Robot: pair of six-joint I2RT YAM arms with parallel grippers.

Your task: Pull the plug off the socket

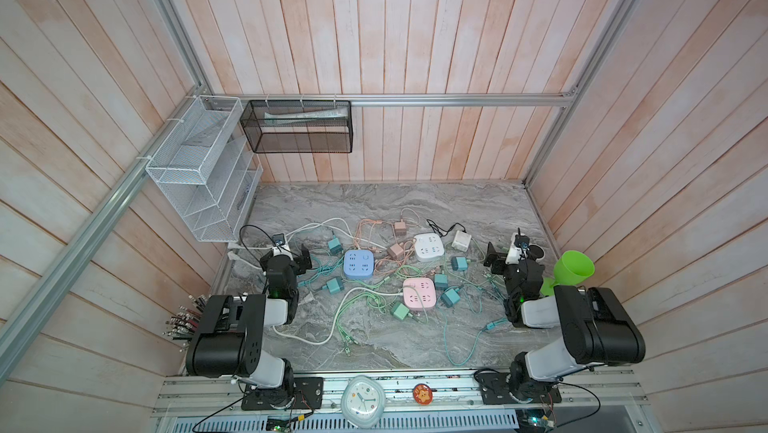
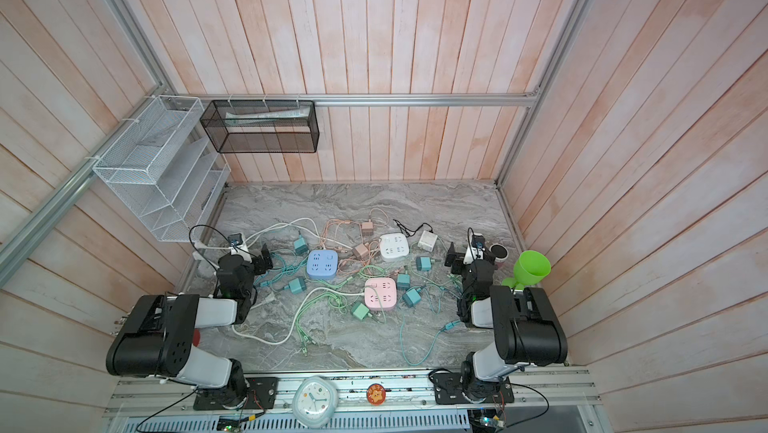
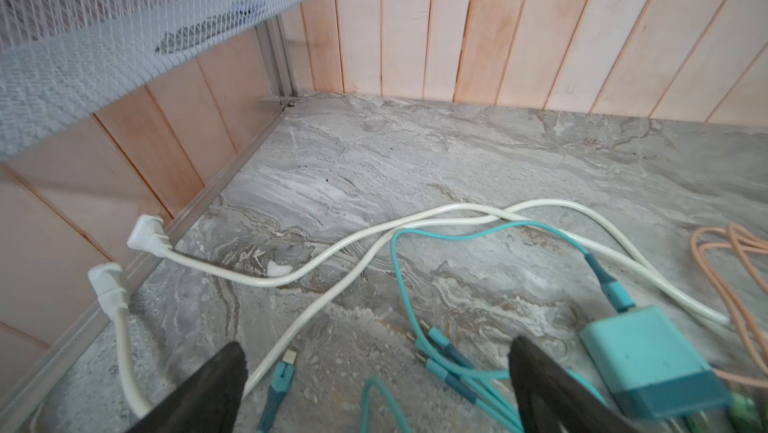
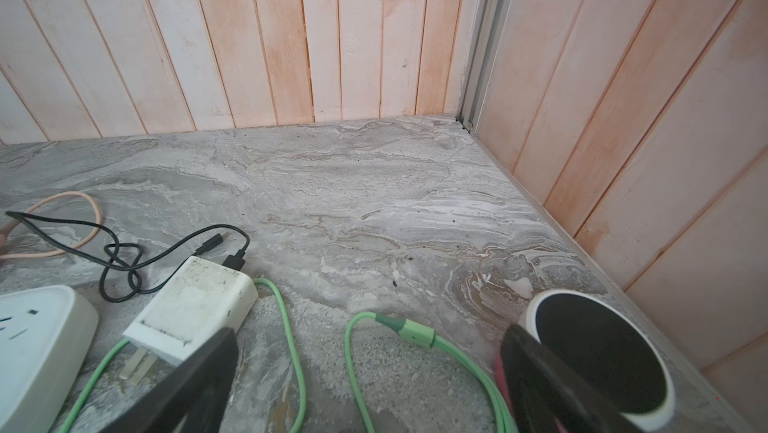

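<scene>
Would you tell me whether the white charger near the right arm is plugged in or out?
Out: the white charger lies loose on the table, its prongs bare, beside the white socket cube.
</scene>
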